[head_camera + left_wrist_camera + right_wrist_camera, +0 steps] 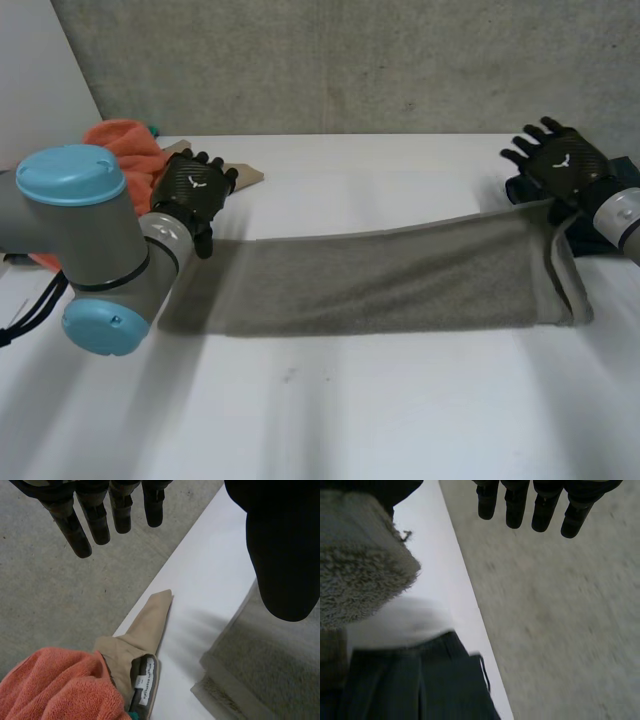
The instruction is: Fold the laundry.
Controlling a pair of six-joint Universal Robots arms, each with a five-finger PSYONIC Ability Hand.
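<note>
Left hand and right hand, fingers spread, flank grey towel; orange cloth and dark garment nearby.

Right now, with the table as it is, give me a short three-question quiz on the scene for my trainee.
1. True or false: the orange towel lies next to the right robot hand.
2. What stretches across the table from one robot hand to the other? A, a grey towel; B, a blue shirt; C, a white sheet.
3. Fill in: the garment with the label, beside the orange towel, is ____ in colour.

Key:
1. False; it lies by the left robot hand.
2. A.
3. Beige.
</note>
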